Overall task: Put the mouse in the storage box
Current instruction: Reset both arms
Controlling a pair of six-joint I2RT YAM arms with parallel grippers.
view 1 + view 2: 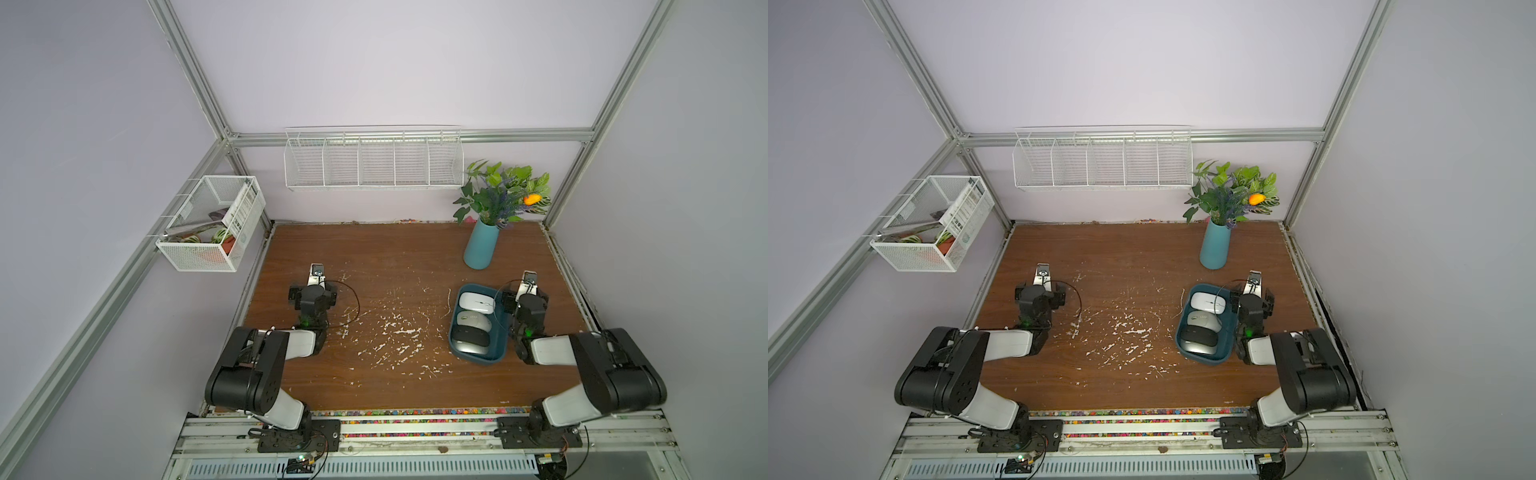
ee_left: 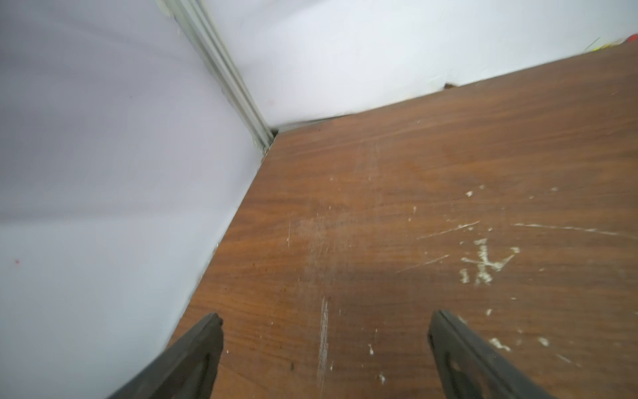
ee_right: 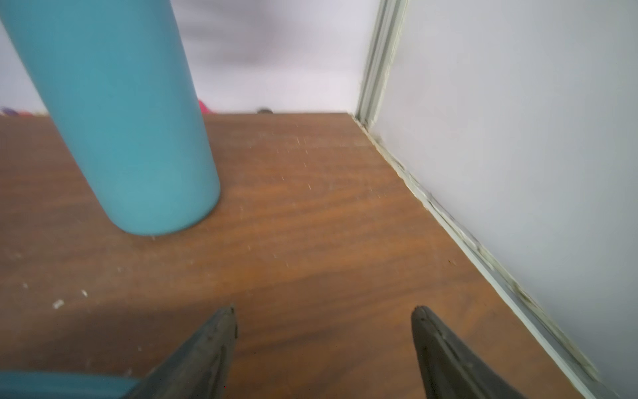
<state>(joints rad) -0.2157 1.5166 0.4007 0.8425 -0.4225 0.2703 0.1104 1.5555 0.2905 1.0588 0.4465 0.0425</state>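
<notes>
The dark teal storage box lies on the right side of the wooden table. Four mice lie in it in a row: a white mouse farthest back, then a pale grey mouse, a dark mouse, and a silver mouse nearest the front. My right gripper hangs open and empty beside the box's far right corner. A bit of the box rim shows in the right wrist view. My left gripper is open and empty over bare wood near the left wall.
A tall teal vase with green plants stands just behind the box, close to the right gripper. White wire baskets hang on the back wall and the left frame. Walls close in the table on three sides. White scratches mark the table's middle.
</notes>
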